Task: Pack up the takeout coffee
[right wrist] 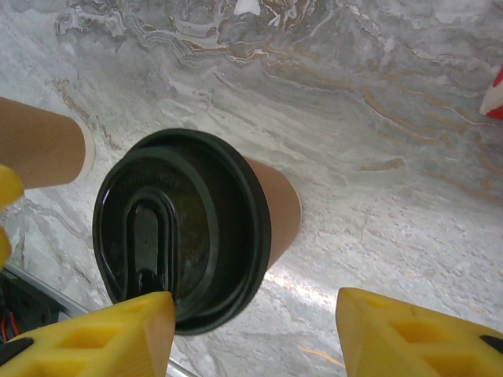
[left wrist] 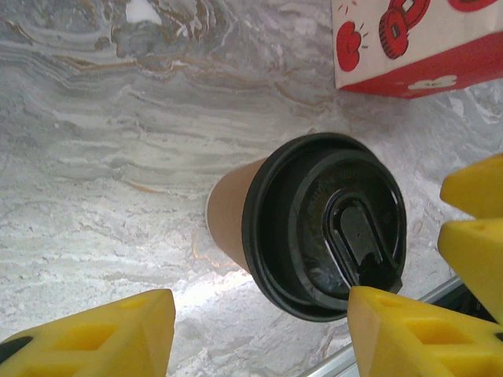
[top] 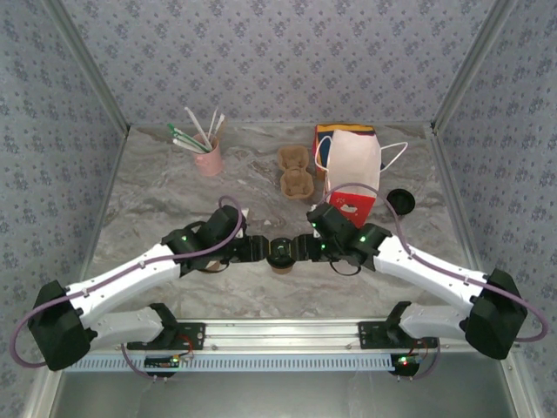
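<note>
The takeout coffee (left wrist: 322, 224) stands upright on the marble surface (left wrist: 118, 157), near its front edge, between the two arms. The left pincer (left wrist: 259, 314) and right pincer (right wrist: 255, 302) flank it, jaws apart, nothing clamped. A good grasp would probably take the paper wall below the lid, squarely and gently, keeping it upright for the red-and-white bag (top: 352, 170) behind.

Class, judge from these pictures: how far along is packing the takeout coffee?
Done: the takeout coffee stands upright on the table, black lid on. In hand: the left gripper and right gripper flank it, jaws open, no grip visible. Remaining: grasping it and packing it, probably into the red-and-white bag behind.
</note>
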### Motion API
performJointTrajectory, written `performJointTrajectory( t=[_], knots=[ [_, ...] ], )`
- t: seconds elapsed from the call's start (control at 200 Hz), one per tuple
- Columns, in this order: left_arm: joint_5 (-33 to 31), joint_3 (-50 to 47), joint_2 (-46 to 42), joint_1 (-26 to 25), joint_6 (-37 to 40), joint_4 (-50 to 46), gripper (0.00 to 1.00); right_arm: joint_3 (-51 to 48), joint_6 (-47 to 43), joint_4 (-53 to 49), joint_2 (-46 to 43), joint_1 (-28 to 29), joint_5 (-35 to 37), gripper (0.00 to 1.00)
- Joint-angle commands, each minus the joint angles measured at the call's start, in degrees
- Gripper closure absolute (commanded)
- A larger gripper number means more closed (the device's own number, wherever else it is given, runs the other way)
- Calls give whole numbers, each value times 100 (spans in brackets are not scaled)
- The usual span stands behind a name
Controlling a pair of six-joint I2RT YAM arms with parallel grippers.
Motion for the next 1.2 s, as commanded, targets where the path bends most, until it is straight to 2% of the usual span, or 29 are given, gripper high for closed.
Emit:
performJointTrajectory(
  t=[0.0, 0.2, 0.875, 1.199],
  knots=[
    [272, 18, 109, 65, -44, 276, 41, 220, 35, 135, 154, -34, -222, 46],
    [407, 50, 310, 63, -35, 452, 46, 240, 7, 154, 302, -113, -317, 51],
    [576, 80, 742, 82, 23, 561, 51, 367, -163, 169, 741, -211, -608, 56],
    [616, -112, 847, 84, 18, 531, 58, 137, -203, 10, 680, -229, -626, 60]
  ],
)
